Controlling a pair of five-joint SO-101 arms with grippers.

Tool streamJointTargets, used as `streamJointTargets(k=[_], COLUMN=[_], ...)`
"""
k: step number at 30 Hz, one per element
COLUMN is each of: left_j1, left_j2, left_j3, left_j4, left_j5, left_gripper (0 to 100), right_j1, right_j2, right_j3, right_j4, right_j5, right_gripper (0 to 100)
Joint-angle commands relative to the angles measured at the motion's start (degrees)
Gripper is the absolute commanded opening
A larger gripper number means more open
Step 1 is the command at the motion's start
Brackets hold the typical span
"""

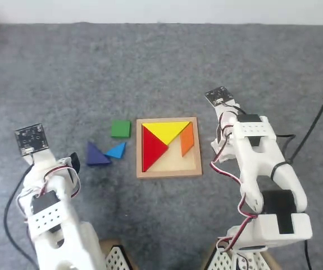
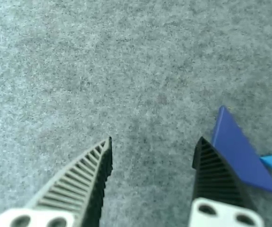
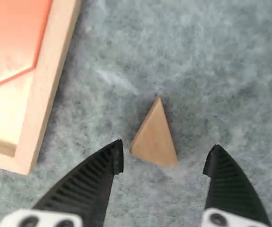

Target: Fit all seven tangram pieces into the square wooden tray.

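Now the right arm bends down just beside the tray, its gripper spread wide and grasping nothing, with a bare wooden triangle on the carpet between its tips, near the tray's outer rim. The left arm crouches low on the tray's other side, its gripper likewise released and empty, one finger beside the dark blue triangle. A yellow triangle, red triangle and orange piece sit in the tray, while a green square and light blue triangle lie outside it.
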Motion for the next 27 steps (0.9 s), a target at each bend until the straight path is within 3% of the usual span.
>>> streamJointTargets(k=[1, 6, 16, 21, 27], left_j1=[0.4, 0.4, 0.3, 0.3, 0.3], left_j2=[-0.4, -0.4, -0.4, -0.4, -0.4], left_j3=[-0.5, -0.5, -0.5, -0.5, -0.5], left_j4=[-1.3, -1.3, -1.3, -1.3, -1.3], left_j5=[-0.6, -0.6, -0.6, -0.6, -0.6], left_gripper=[27, 27, 27, 27, 27], right_j1=[-0.3, -0.2, -0.2, -2.6, -14.3], right_j2=[-3.0, 1.3, 0.9, -8.3, -20.1], right_j3=[0.2, 0.1, 0.0, -0.1, -0.1], right_j4=[-0.5, -1.7, -1.5, 0.4, 4.9], right_j5=[0.7, 0.7, 0.1, -8.9, -19.3], right_gripper=[28.0, 19.3, 18.2, 13.6, 12.3])
